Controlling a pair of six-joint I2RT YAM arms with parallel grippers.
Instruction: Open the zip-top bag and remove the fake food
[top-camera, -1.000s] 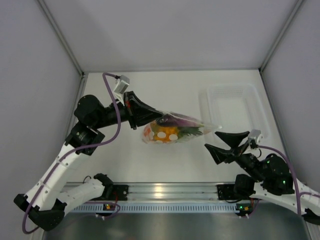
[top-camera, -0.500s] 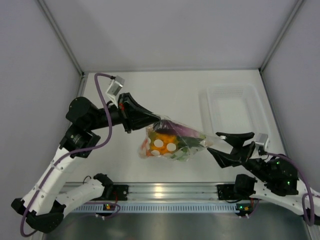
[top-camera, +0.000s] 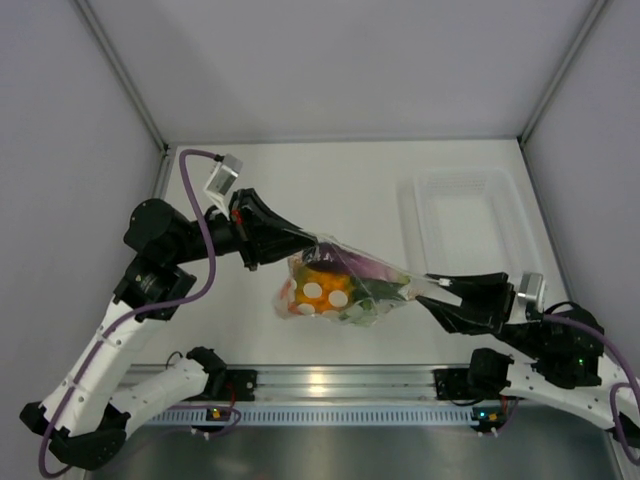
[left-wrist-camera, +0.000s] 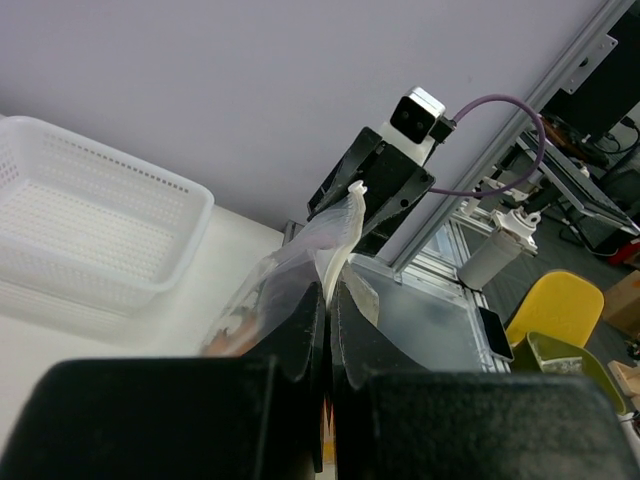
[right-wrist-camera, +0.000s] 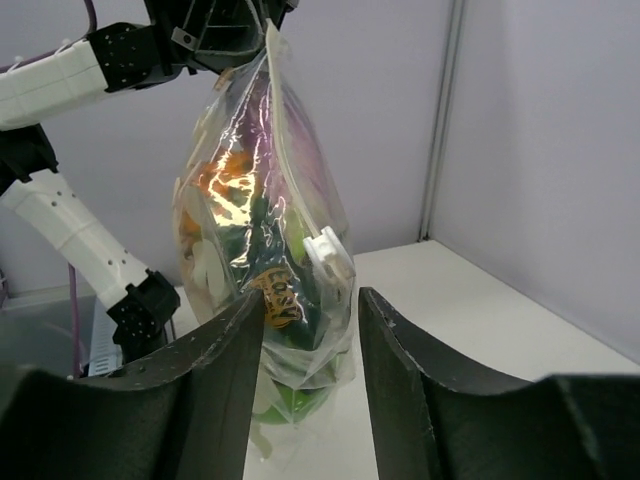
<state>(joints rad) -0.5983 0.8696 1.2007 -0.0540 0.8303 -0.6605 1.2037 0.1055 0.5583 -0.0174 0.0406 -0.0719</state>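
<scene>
The zip-top bag (top-camera: 345, 280) hangs stretched between both arms, above the table. My left gripper (top-camera: 312, 240) is shut on its upper left corner; in the left wrist view the fingertips (left-wrist-camera: 328, 285) pinch the plastic (left-wrist-camera: 270, 290). The fake food shows through the bag: an orange piece (top-camera: 320, 290), a purple one (top-camera: 365, 262) and a green one (top-camera: 365, 310). My right gripper (right-wrist-camera: 312, 300) is open, one jaw on each side of the bag's (right-wrist-camera: 260, 230) right end. The white slider (right-wrist-camera: 330, 258) sits between its jaws.
A rigid white plastic basket (top-camera: 415, 215) lies on the table at the back right, and it also shows in the left wrist view (left-wrist-camera: 180, 220). Grey walls close in the table on three sides. A metal rail (top-camera: 330, 382) runs along the near edge.
The right gripper has moved in onto the bag's right end and its jaws have narrowed around it. The left arm has shifted slightly left, still gripping the bag.
</scene>
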